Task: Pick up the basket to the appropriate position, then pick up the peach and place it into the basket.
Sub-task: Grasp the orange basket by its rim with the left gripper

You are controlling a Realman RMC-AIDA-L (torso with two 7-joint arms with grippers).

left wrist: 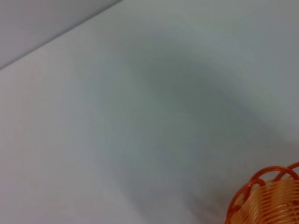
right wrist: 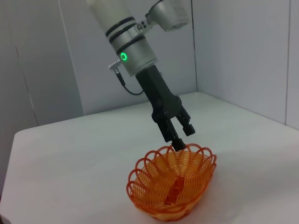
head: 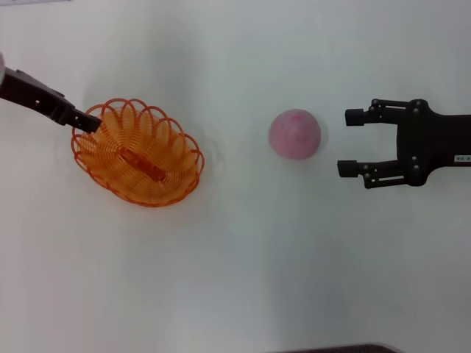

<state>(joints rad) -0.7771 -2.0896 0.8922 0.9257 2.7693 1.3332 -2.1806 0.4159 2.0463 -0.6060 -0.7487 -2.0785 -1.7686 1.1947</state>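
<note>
Orange wire basket [head: 137, 153] sits on the white table [head: 243, 279] at the left of the head view, the left gripper [head: 87, 123] open at its far rim. Well to the right lies the pink peach [head: 294, 134], with the right gripper [head: 352, 142] just beside it, fingers spread wide around nothing. Left wrist view: only a basket corner [left wrist: 266, 196]. Right wrist view: left gripper [right wrist: 179, 144] is open at the basket [right wrist: 172, 186] rim.

A plain white tabletop [head: 243, 279] fills the head view. At its near edge shows a sliver of something dark [head: 338, 348]. In the right wrist view, pale grey walls [right wrist: 243, 51] meet in a corner behind the tabletop.
</note>
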